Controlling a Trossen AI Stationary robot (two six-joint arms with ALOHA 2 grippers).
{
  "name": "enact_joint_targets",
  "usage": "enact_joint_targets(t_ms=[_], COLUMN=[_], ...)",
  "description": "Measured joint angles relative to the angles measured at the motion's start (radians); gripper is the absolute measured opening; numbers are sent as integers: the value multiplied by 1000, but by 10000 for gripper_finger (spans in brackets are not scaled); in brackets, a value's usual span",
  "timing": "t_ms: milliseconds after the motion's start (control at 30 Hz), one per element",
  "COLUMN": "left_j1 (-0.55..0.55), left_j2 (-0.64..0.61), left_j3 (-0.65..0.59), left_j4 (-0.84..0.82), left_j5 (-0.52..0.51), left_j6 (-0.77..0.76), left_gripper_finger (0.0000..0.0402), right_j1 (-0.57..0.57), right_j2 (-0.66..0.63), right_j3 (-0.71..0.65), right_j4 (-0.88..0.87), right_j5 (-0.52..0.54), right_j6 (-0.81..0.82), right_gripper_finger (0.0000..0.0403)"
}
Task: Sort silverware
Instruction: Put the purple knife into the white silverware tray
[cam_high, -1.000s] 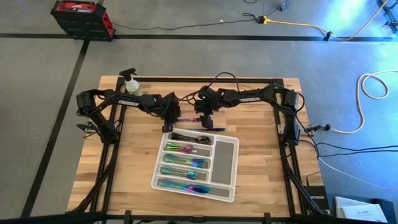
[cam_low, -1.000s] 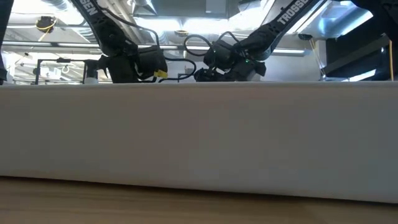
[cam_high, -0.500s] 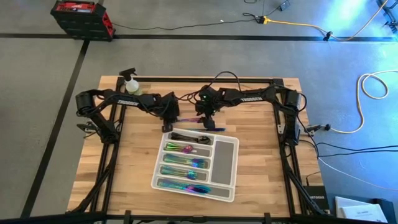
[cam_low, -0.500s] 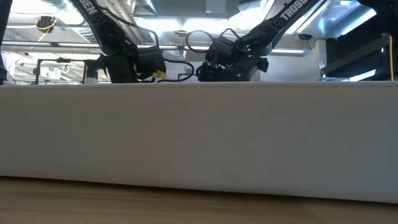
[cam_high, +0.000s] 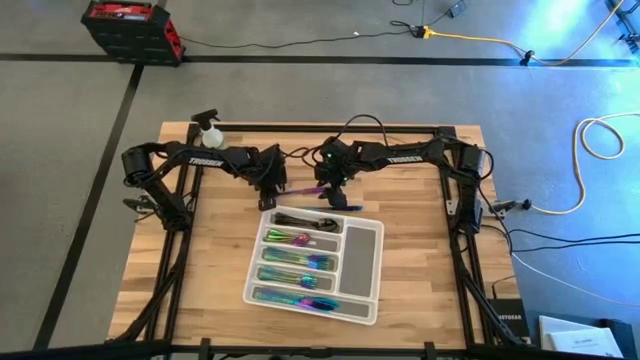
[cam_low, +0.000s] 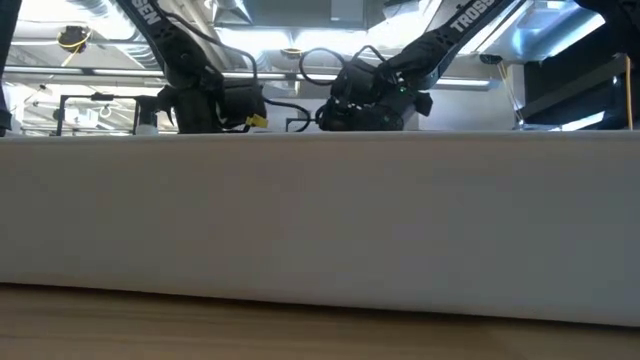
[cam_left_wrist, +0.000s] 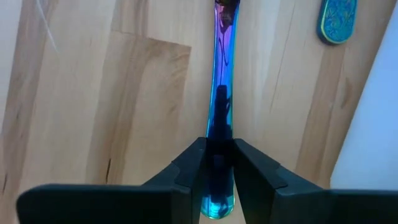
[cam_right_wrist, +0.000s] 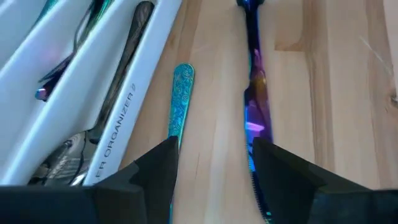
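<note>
You have an iridescent purple-to-blue handle (cam_left_wrist: 221, 93) between black fingers (cam_left_wrist: 189, 171), a teal handle (cam_right_wrist: 181, 99) embossed with a swirl pattern, a violet-blue knife (cam_right_wrist: 255, 112), a white organizer tray (cam_high: 365, 245) with grey lettering, and a pale striped wooden table (cam_high: 420, 260).

You see the tray (cam_high: 362, 250) at the table's centre; the left gripper (cam_high: 275, 190) and right gripper (cam_high: 335, 192) meet over a rainbow piece (cam_high: 305, 191) at its 12 o'clock.
</note>
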Motion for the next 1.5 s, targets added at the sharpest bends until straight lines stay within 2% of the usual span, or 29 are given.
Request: enact_joint_targets(t_ms=[100,267,367,500,667,833,1200,1367,1500], left_j1=[11,26,27,27,27,26,26,26,26], left_j2=[0,0,-1,-2,-2,-2,-2,-3,-3], left_j3=[0,0,0,1,1,2,2,2,2], left_j4=[1,1,3,6,6,-2,-16,-18,-18], left_j5=[20,51,64,85,92,98,117,117,117], left_j6=[-5,-13,-13,-15,-15,-15,-12,-12,-12], left_gripper_finger=[61,61,61,61,61,61,61,61,61], right_j1=[1,20,38,61,112,145,143,142,120], right_j2=[0,0,0,7,82,92,98,82,50], right_j3=[0,0,0,0,-2,1,0,-2,-2], right_j4=[3,4,13,68,154,204,238,232,231], right_j5=[15,143,183,194,316,376,378,322,222], right_j6=[-48,-238,-334,-343,-376,-366,-318,-255,-235], right_gripper_finger=[190,190,190,190,190,190,190,190,190])
